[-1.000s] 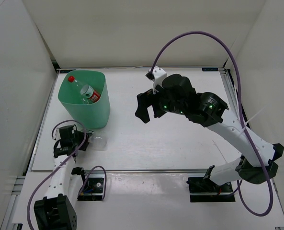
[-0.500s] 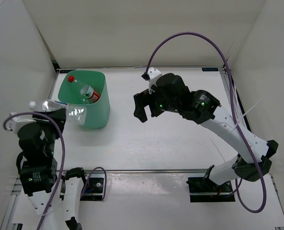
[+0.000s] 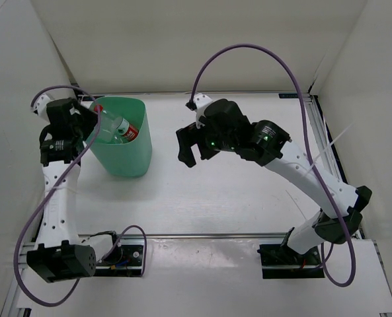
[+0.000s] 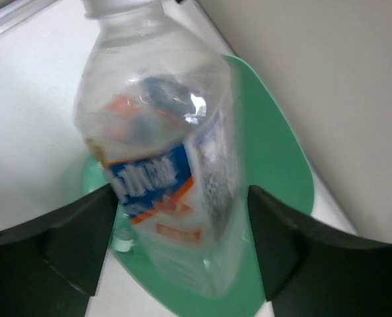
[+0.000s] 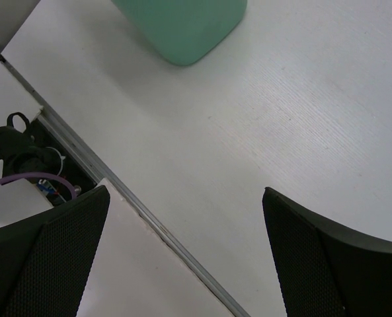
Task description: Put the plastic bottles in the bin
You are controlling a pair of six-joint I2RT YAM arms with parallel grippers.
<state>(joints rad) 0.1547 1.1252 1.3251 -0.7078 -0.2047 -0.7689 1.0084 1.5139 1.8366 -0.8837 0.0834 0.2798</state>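
Note:
My left gripper (image 3: 90, 123) hangs over the left rim of the mint-green bin (image 3: 127, 160). In the left wrist view a clear plastic bottle (image 4: 159, 165) with a blue and orange label sits blurred between the spread fingers (image 4: 83, 238), with a gap showing at the right finger. Below it lies the bin's green inside (image 4: 275, 165). A red-labelled bottle (image 3: 125, 129) with a red cap lies in the bin. My right gripper (image 3: 190, 149) hovers open and empty over the middle of the table, and its wrist view shows the bin's lower corner (image 5: 182, 26).
White walls enclose the table, and the left wall stands close behind my left arm. A metal rail (image 5: 149, 218) runs along the table's near edge, with cables and a mount (image 5: 30, 172) beyond it.
My left arm has lifted the bottle from the table in front of the bin up to the bin's left rim. Its jaws have spread apart. The right gripper has drifted slightly left.

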